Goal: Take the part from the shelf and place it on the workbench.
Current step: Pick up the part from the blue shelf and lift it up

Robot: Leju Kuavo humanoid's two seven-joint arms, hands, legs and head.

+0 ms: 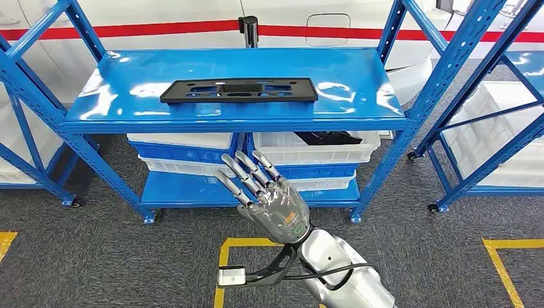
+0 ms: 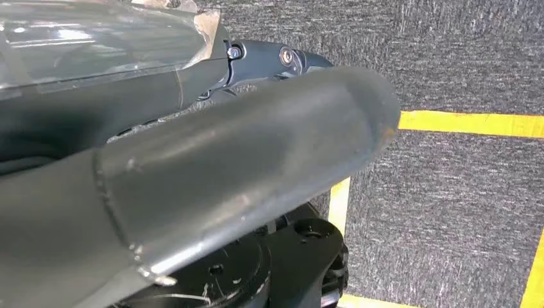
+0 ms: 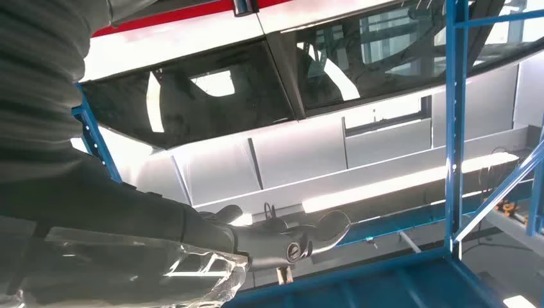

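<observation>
The part (image 1: 238, 90), a long flat black panel with cut-outs, lies across the middle of the blue top shelf (image 1: 115, 96). My right hand (image 1: 266, 192) is raised in front of the rack, below and short of the shelf's front edge, palm facing the rack with its fingers spread and nothing in them. In the right wrist view its dark fingers (image 3: 289, 240) reach out straight over the blue shelf edge (image 3: 385, 282). My left hand (image 2: 212, 167) hangs over the grey carpet, thumb and fingers extended, holding nothing.
White bins (image 1: 314, 151) sit on the lower shelf, one holding more black parts (image 1: 327, 138). Blue uprights (image 1: 391, 141) frame the rack, and another rack with white bins (image 1: 494, 128) stands to the right. A white vehicle (image 1: 192, 19) is parked behind. Yellow floor tape (image 1: 221, 256) marks the carpet.
</observation>
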